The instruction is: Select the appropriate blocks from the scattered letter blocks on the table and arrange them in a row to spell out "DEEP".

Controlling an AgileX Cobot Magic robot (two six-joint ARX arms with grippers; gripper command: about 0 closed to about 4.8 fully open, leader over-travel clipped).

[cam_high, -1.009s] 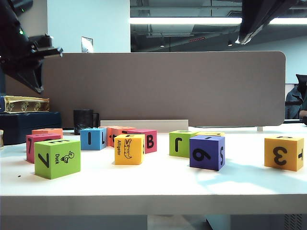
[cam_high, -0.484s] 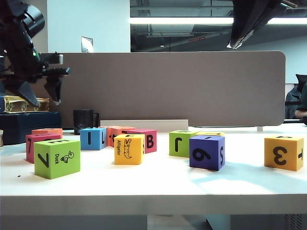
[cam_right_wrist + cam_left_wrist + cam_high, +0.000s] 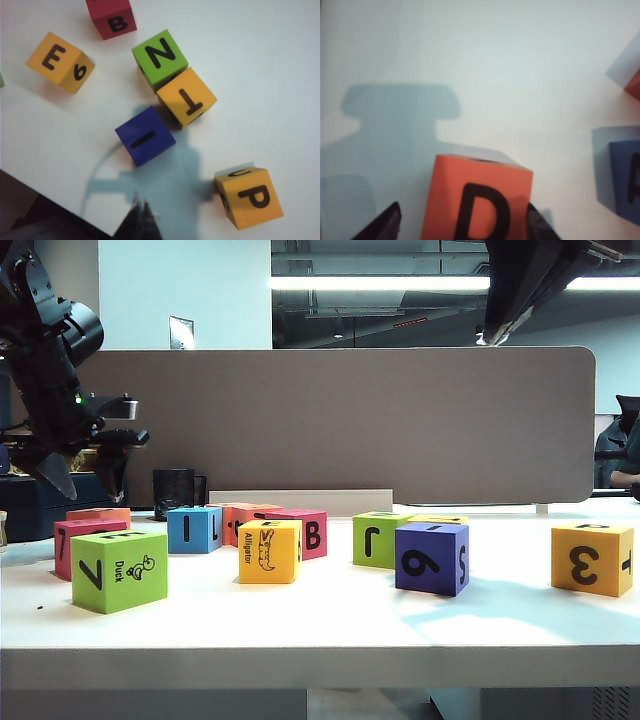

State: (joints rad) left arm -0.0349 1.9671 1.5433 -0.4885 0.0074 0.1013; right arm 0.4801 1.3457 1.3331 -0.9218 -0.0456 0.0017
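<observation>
My left gripper [image 3: 84,478] hangs open just above the orange block [image 3: 98,514] at the table's far left. In the left wrist view that orange block [image 3: 477,202] shows a black D on top and lies between the spread jaws of the left gripper [image 3: 463,217], with a gap on each side. The lime green N/Duck block [image 3: 120,570], the yellow Alligator block [image 3: 268,551] and the yellow-orange 3 block [image 3: 592,558] stand along the front. My right gripper [image 3: 492,332] is shut and empty, high above the right side. In its wrist view, the right gripper [image 3: 140,216] is over bare table near the P-topped block [image 3: 248,198].
A pink block [image 3: 82,543] stands beside the orange one. Blue [image 3: 194,529], pink B [image 3: 302,532], green J [image 3: 379,539] and purple 6 [image 3: 432,558] blocks fill the middle. A black mug [image 3: 176,492] and a grey partition [image 3: 350,420] stand behind. The table's front edge [image 3: 320,665] is close.
The left arm has come down toward the orange block, and its jaws have gone from shut to open. The right arm has barely moved.
</observation>
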